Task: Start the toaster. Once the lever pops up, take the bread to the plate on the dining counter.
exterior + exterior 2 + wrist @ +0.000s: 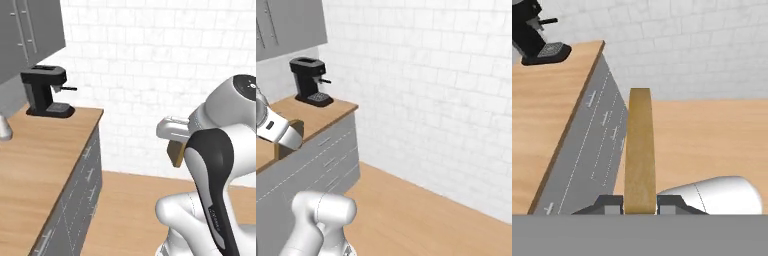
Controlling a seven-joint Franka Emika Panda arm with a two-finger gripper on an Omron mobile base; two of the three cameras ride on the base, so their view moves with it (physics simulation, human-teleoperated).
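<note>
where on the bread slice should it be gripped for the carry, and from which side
As now: the gripper pinches the bread's two flat faces at one edge, coming edge-on. The slice is thin and stands on edge, so the faces give the pads the broadest seat.

Matt golden-brown bread (639, 150), light-wood counter (40, 165) over smooth grey cabinets (592, 145), glossy black plastic coffee machine (46, 91).

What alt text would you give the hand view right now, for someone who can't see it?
The pincer grips the bread edge-on, the slice standing up the middle of the frame. Below and left runs a wooden counter over grey drawers, with a black coffee machine at its far end.
</note>
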